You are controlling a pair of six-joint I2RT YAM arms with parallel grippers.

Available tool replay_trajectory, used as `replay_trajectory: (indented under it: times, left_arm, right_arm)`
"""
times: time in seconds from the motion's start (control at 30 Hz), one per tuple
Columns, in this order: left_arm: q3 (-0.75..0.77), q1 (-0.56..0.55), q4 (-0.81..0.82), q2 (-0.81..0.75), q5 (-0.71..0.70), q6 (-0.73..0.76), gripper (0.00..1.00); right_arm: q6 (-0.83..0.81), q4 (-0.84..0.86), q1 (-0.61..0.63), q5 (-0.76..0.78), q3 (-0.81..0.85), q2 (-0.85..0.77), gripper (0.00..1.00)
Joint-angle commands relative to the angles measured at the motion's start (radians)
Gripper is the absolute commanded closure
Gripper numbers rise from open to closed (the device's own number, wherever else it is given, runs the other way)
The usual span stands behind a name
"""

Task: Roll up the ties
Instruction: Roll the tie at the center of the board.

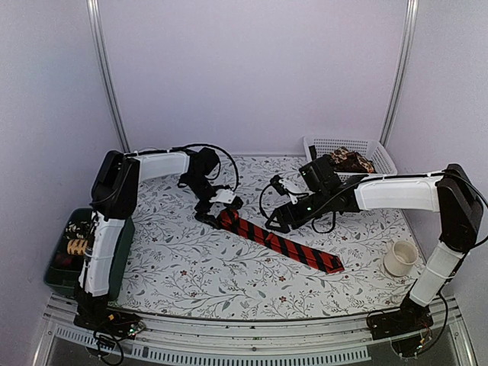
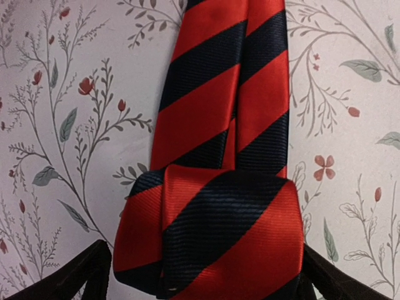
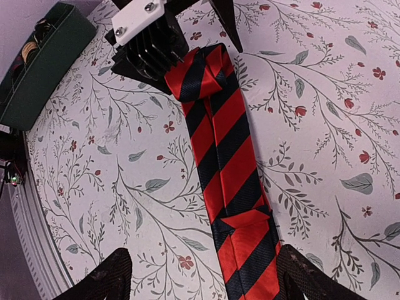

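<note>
Top external view: the red-and-black striped tie lies diagonally across the middle of the surface. Its folded-over end sits between the left fingers, spread wide. The right fingers, also wide, hold nothing above its length.

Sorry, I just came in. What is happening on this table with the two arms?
The arms are working on a red tie with black stripes that lies on the flowered table. One end of it is folded over into the start of a roll. The left gripper is open, with a finger on each side of that fold. The right gripper is also open and hovers over the flat strip further along, not closed on it. Most of the tie is not yet rolled.
</note>
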Motion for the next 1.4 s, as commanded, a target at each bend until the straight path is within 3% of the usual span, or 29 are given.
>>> replay_trajectory:
  times: [0.0, 0.43, 0.77, 1.17, 1.33, 1.37]
  left_arm:
    - [0.025, -0.017, -0.059, 0.023, 0.046, 0.033, 0.05]
    - [-0.065, -0.042, -0.016, -0.032, 0.022, -0.006, 0.36]
    - [-0.182, -0.116, 0.002, -0.105, -0.1, -0.246, 0.53]
    - [-0.379, -0.252, 0.009, -0.199, -0.183, -0.573, 0.55]
    - [-0.435, -0.267, 0.092, -0.255, -0.17, -0.615, 0.41]
    - [-0.446, -0.268, 0.112, -0.263, -0.18, -0.616, 0.28]
  right_arm:
    - [0.011, 0.002, -0.002, -0.011, -0.012, 0.053, 0.21]
    - [0.012, 0.007, -0.003, -0.022, -0.008, 0.055, 0.21]
    - [0.017, 0.012, -0.002, -0.031, -0.006, 0.057, 0.22]
    - [0.02, 0.018, -0.003, -0.05, -0.043, 0.024, 0.21]
    - [0.017, 0.041, -0.003, -0.095, -0.07, 0.032, 0.21]
    - [0.01, 0.055, 0.0, -0.104, -0.075, 0.031, 0.2]
